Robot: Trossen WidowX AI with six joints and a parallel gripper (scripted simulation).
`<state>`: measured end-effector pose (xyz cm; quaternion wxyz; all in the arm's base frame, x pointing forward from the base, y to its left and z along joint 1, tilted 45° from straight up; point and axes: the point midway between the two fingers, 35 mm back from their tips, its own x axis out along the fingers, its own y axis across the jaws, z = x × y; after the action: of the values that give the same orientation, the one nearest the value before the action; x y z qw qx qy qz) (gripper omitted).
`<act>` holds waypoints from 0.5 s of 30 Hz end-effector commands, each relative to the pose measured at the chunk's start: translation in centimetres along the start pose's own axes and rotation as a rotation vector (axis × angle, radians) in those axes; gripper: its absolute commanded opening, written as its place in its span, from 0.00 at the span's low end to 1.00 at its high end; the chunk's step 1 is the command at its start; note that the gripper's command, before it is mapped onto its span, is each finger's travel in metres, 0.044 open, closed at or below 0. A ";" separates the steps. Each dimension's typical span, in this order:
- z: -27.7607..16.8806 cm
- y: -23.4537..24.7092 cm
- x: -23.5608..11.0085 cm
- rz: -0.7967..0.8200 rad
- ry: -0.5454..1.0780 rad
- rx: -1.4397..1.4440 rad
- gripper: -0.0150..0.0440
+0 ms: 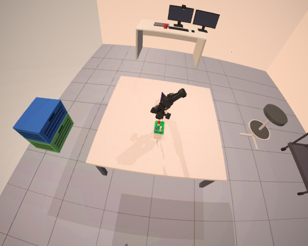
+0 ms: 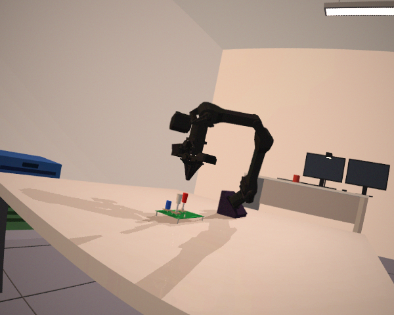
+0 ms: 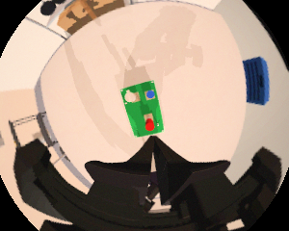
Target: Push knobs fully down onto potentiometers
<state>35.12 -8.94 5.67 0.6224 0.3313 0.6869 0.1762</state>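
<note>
A small green circuit board (image 1: 157, 131) (image 2: 190, 214) (image 3: 137, 117) stands on short legs near the middle of the table. It carries a red knob (image 1: 158, 122) (image 2: 184, 197) (image 3: 150, 126), a white knob (image 1: 160, 128) (image 2: 178, 198) (image 3: 129, 96) and a blue knob (image 1: 156, 128) (image 2: 168, 204) (image 3: 150, 94). The red and white knobs stand high on their shafts; the blue one sits lower. My gripper (image 2: 188, 176) (image 3: 152, 138) is shut and empty. It points down and hangs well above the board, roughly over the red knob's end.
The arm's purple base (image 2: 228, 204) (image 1: 162, 95) stands on the table just behind the board. Off the table are stacked blue and green crates (image 1: 42, 123), a desk with two monitors (image 1: 172, 33), a stool (image 1: 274, 115) and a dark rack (image 1: 305, 164).
</note>
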 end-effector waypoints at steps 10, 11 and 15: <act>-0.3 0.1 2.2 0.026 0.011 -0.005 0.25; -0.3 0.1 2.2 0.026 0.011 -0.005 0.25; -0.3 0.1 2.7 0.026 0.011 -0.005 0.25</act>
<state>34.84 -7.36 4.06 0.6169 0.3355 0.6869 0.1875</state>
